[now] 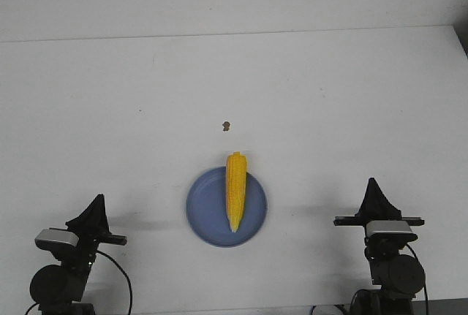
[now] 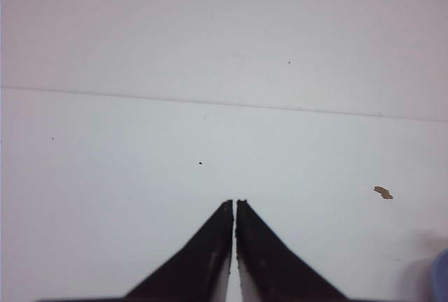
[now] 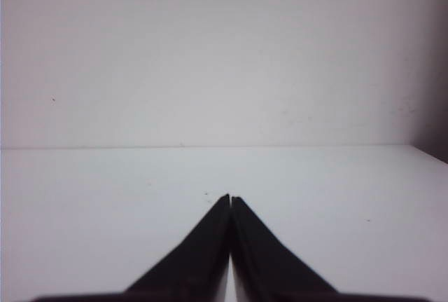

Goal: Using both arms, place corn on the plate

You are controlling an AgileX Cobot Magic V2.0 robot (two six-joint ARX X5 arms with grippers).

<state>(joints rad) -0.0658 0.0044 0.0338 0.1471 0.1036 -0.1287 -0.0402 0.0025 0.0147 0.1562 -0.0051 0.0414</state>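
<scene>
The yellow-orange corn (image 1: 235,189) lies lengthwise on the round periwinkle-blue plate (image 1: 206,213) at the table's front middle, its thick end jutting a little over the far rim. My left gripper (image 1: 97,199) is shut and empty at the front left, well apart from the plate. My right gripper (image 1: 373,183) is shut and empty at the front right. In the left wrist view the shut gripper (image 2: 234,202) points over bare table, and a sliver of the plate (image 2: 442,274) shows at the edge. In the right wrist view the gripper (image 3: 230,197) is shut; no corn or plate shows there.
A small brown speck (image 1: 226,126) lies on the white table beyond the plate; it also shows in the left wrist view (image 2: 383,192). The table's far edge (image 1: 234,33) meets a white wall. A dark strip (image 1: 462,37) marks the table's right end.
</scene>
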